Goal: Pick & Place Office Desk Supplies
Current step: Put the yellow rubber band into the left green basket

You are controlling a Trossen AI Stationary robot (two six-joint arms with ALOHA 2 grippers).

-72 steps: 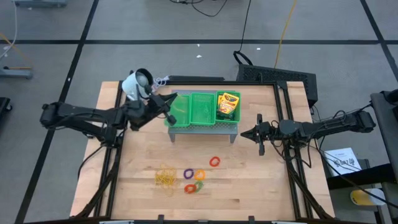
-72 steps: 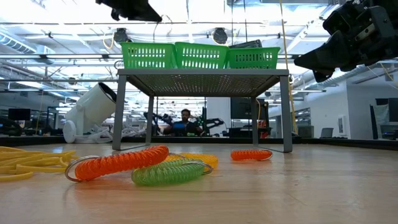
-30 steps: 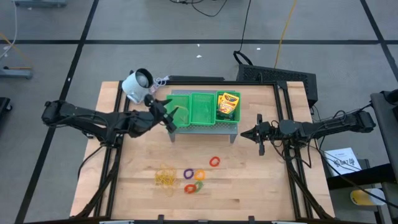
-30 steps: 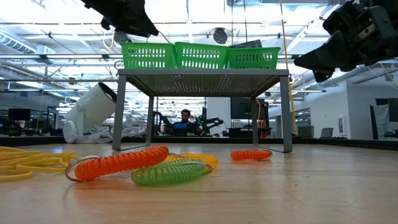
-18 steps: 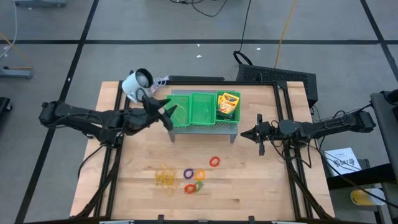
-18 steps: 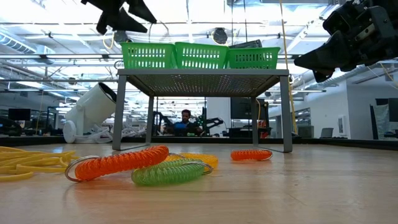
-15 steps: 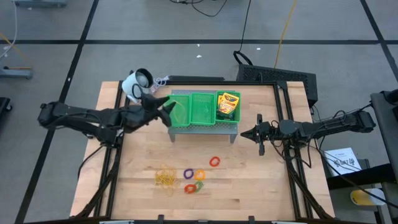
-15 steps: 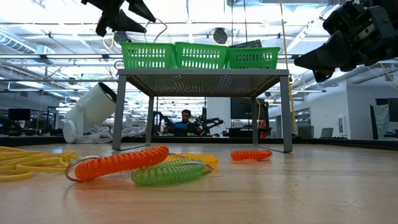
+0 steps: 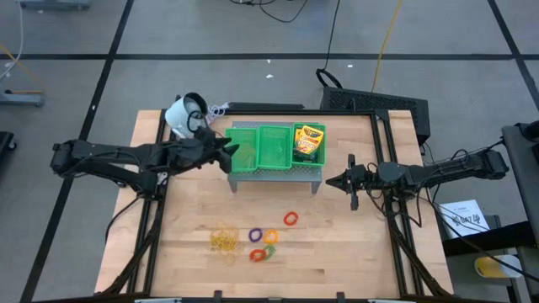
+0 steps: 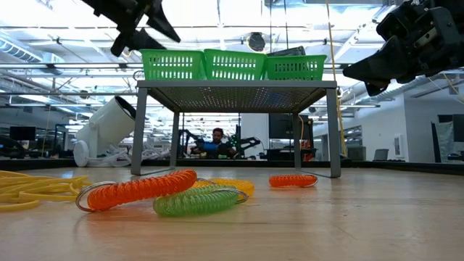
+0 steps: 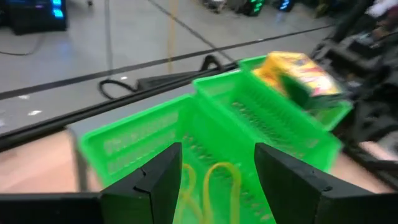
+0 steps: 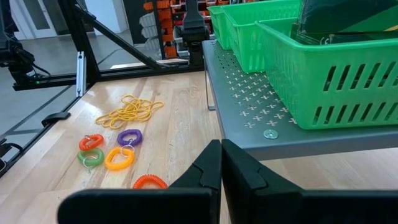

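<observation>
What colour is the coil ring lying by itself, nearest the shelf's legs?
Red-orange. The lone coil ring shows best in the high view, apart from the other rings.

Yellow-and-green crayon boxes (image 9: 309, 141) lie in my green tray's right compartment; yellowish rubber bands (image 9: 224, 240) and small coloured coil rings (image 9: 264, 242) rest on the desk.

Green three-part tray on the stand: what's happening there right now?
The left gripper hangs open at the green three-part plastic tray, with thin yellowish rubber bands lying in the compartment below its fingers. Yellow-and-green crayon boxes fill the far compartment. The right gripper waits shut beside the stand. More bands and coloured rings remain on the table.
</observation>
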